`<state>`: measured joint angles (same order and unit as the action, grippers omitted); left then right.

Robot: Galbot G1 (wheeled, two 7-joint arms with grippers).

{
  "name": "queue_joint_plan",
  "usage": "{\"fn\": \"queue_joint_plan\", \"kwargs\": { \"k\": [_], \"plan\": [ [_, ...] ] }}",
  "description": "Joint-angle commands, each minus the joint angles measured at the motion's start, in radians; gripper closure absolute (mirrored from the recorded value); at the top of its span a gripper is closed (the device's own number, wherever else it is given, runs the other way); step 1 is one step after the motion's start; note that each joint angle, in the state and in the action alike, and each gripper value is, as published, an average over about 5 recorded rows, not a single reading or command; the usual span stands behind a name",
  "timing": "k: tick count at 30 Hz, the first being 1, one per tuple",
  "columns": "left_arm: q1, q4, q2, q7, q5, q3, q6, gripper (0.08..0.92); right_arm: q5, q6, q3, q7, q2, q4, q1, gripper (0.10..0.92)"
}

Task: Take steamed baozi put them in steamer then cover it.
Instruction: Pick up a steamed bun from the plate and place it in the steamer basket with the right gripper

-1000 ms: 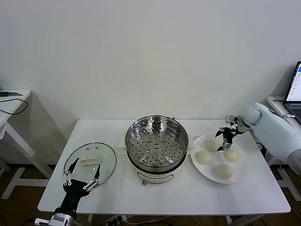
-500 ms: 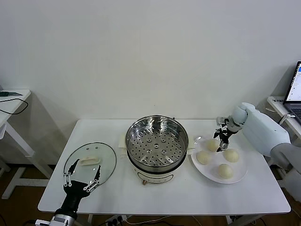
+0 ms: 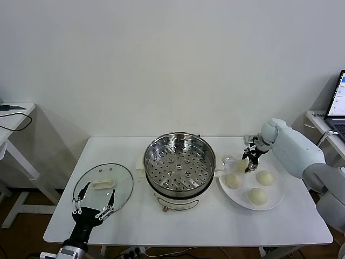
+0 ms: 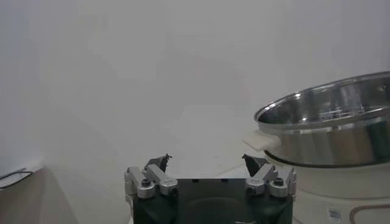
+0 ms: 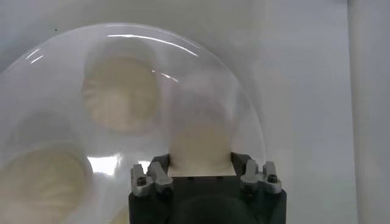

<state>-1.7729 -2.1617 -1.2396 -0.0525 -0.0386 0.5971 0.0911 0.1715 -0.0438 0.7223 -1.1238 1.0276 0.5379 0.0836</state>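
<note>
Right claw (image 3: 249, 158) grips a baozi (image 3: 242, 165) at the plate's (image 3: 275, 198) steamer-side (image 3: 180, 162) edge.

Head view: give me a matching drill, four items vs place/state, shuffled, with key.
Items:
1. glass lid
2. steamer
3. right gripper
4. left gripper

Places/states:
A. mid-table, tray inside holds no buns
B. fingers spread wide over the near edge of the lid
C. flat on the table at the robot's left
D. closing around the rear-left baozi on the white plate

Pairs: 1-C, 2-A, 3-D, 4-B
</note>
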Motion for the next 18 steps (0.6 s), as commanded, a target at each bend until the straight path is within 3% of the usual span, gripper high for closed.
{"fn": "queue_joint_plan", "kwargs": {
  "k": [1,9,18],
  "plan": [
    [0.0,-0.002,0.0,-0.001,0.0,0.0,-0.002,0.177,-0.009,-0.002,0.011,0.007,-0.008,0.029,0.001,0.373],
    [-0.003,-0.021,0.002,-0.003,0.0,0.0,-0.004,0.177,-0.095,-0.071,0.118,-0.014,-0.144,0.295,0.132,0.397],
    [-0.006,-0.036,0.002,-0.007,0.001,-0.009,-0.004,0.177,-0.073,-0.366,0.334,-0.045,-0.163,0.629,0.477,0.391]
  ]
}}
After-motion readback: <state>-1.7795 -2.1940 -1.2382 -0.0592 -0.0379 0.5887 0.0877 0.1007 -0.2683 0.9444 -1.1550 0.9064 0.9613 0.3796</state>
